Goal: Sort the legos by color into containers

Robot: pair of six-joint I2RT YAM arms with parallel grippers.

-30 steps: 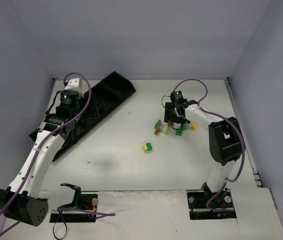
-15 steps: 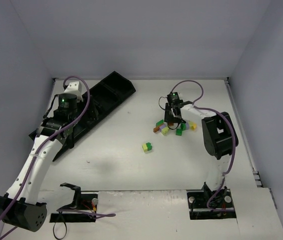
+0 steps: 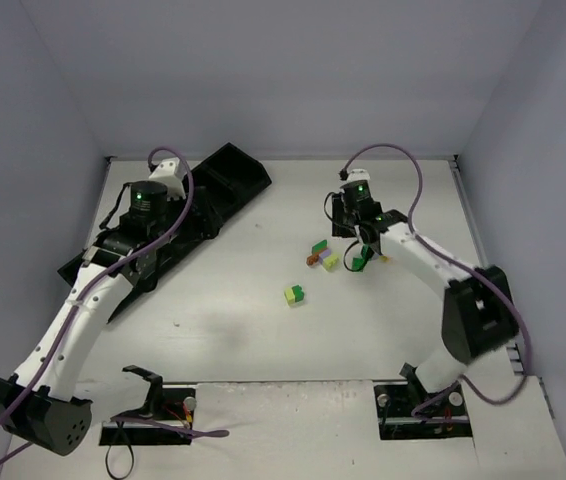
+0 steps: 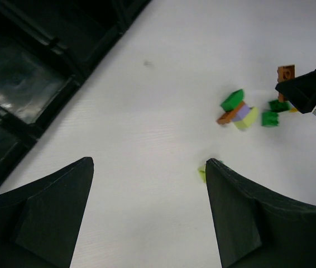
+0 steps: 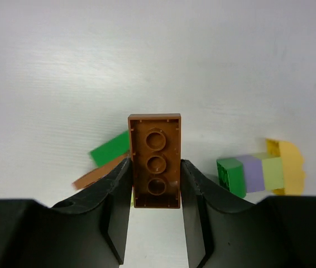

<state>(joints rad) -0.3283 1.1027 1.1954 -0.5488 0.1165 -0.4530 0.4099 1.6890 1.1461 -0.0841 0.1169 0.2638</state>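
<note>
My right gripper (image 5: 155, 209) is shut on a brown lego brick (image 5: 155, 159), held underside up above the table; it hangs over the lego pile in the top view (image 3: 355, 228). Below it lie a green and brown pair (image 5: 110, 156) and a green-purple-lime-yellow stack (image 5: 258, 170). In the top view a small cluster (image 3: 321, 254) and a lone yellow-green lego (image 3: 294, 294) lie mid-table. My left gripper (image 4: 149, 184) is open and empty, above the table beside the black tray (image 3: 178, 225); its view shows the tray compartments (image 4: 29, 78) and the cluster (image 4: 239, 111).
The long black tray lies diagonally at the back left, its far end (image 3: 235, 165) near the rear wall. Grey walls enclose the table on three sides. Purple cables loop over both arms.
My right gripper has lifted from the pile with the brown brick and its arm has swung out to the right. My left arm has moved right, away from the tray.
</note>
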